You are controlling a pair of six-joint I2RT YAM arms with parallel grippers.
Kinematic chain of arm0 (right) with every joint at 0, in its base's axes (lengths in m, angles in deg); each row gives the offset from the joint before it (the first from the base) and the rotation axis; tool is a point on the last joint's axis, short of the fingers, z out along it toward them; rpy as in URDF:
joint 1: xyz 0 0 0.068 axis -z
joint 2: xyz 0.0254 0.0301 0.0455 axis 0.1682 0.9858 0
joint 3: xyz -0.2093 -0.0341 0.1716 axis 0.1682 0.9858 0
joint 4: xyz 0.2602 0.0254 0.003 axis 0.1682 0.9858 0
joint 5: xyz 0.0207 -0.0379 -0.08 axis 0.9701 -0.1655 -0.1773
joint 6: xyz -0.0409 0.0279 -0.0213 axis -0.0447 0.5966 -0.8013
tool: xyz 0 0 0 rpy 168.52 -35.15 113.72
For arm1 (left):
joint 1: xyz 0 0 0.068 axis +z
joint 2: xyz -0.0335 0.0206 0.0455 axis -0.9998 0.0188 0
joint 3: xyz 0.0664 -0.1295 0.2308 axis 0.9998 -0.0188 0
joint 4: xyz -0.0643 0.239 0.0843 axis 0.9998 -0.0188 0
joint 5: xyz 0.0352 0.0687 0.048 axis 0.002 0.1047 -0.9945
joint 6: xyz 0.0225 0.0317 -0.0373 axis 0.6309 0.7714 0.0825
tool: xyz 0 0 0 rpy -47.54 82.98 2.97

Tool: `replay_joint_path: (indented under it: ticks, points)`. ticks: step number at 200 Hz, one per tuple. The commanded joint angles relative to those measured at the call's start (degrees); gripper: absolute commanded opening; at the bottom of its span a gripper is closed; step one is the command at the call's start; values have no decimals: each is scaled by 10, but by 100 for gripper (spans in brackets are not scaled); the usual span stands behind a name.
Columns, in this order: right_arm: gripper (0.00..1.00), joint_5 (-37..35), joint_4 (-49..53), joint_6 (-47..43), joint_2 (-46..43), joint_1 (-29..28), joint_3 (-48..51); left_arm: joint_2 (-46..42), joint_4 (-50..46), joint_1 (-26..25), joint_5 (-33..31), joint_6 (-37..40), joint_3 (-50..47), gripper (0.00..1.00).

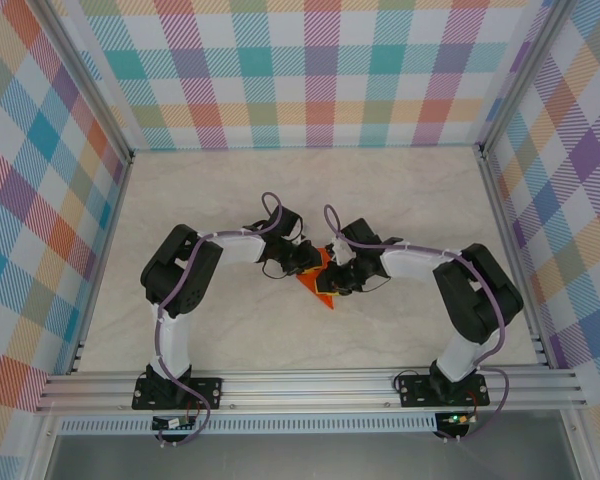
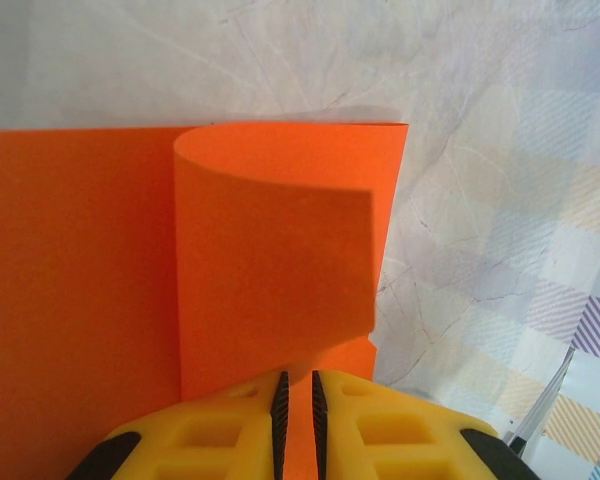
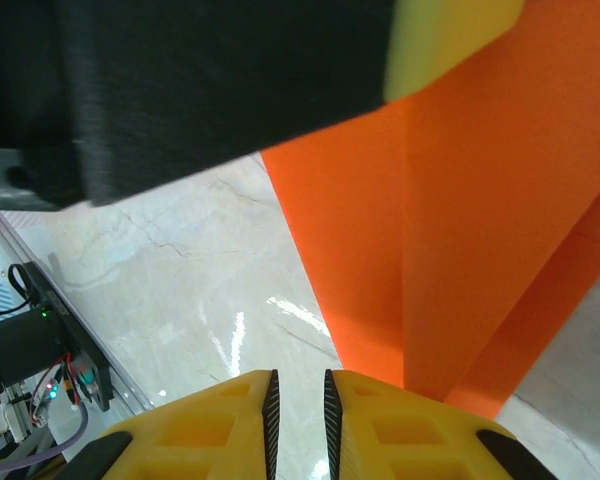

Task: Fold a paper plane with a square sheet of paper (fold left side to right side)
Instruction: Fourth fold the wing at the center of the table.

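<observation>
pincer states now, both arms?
Left pincer: closed on the square sheet of paper.
Right pincer: partly open, holding nothing.

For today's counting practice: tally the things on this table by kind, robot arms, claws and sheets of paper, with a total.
Robot arms: 2 (left arm, right arm)
Claws: 2 (left claw, right claw)
Orange paper sheet: 1
Total: 5

A pale, marble-patterned table top occupies the centre of the top view under even light. Pastel plaid panels enclose it: back wall at top, left wall, right wall. An aluminium rail crosses the lower frame.
</observation>
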Motion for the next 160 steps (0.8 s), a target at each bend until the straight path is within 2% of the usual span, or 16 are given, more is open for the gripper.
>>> replay_joint_path:
  ticks: [1,160]
  points:
    - [21,-9,14,-12,14,-1,8,15,-73,-10,-30,7,-17,18]
    - [19,-52,50,-26,30,-17,10,14,-77,-9,-33,8,-16,17]
